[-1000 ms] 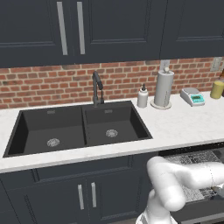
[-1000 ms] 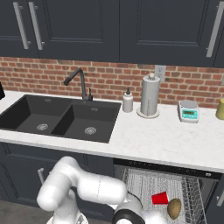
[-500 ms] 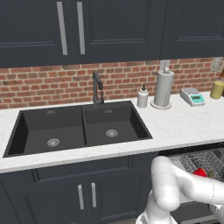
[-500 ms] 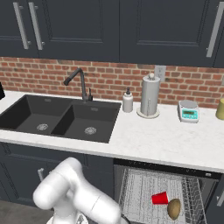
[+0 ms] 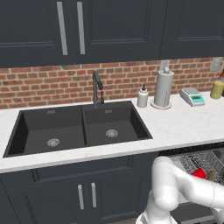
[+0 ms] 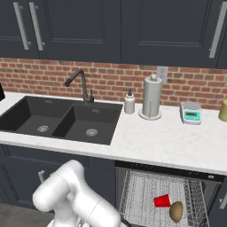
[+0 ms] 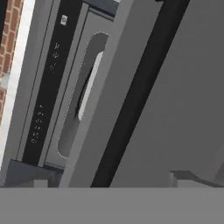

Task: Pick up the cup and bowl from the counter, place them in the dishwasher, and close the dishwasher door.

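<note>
Inside wire rack: tapered red cup, rounded olive bowl; finger spread indiscernible.

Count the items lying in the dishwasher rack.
2. The red cup lies on its side on the wire rack, and the olive-brown bowl sits just right of it. More could be hidden in the rack's near part, below the right base view's edge.

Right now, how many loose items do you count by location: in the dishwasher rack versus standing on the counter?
In the dishwasher rack: 2 (cup, bowl)
On the counter: 4 (soap dispenser, paper towel roll, kitchen scale, yellowish jar)
Total: 6
</note>
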Robot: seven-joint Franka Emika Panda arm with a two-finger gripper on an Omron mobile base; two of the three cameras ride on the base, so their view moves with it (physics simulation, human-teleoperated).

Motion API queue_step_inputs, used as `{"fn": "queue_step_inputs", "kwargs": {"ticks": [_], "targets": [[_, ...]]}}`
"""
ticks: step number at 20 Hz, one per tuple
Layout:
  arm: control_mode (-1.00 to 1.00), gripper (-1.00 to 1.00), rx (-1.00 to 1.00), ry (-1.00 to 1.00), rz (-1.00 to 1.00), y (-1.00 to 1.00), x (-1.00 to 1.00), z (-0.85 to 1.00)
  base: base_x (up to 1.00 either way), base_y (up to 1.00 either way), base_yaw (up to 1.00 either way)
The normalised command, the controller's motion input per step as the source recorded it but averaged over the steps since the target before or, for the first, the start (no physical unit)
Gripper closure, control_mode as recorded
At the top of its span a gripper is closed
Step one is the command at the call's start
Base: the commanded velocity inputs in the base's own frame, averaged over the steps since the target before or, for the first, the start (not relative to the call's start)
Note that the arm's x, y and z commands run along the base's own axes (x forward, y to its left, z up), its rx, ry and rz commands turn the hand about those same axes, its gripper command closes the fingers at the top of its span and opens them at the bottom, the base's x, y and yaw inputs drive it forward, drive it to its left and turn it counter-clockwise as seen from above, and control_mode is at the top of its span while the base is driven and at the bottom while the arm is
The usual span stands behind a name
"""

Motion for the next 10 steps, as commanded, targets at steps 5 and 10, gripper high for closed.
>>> {"fn": "queue_step_inputs", "kwargs": {"ticks": [5,10], "targets": [[-1.00,-1.00,0.00,0.00,0.00,0.31,0.60,-0.56,0.00,0.00,0.00],[-1.00,-1.00,0.00,-0.01,0.00,0.20,0.71,-0.50,0.00,0.00,0.00]]}}
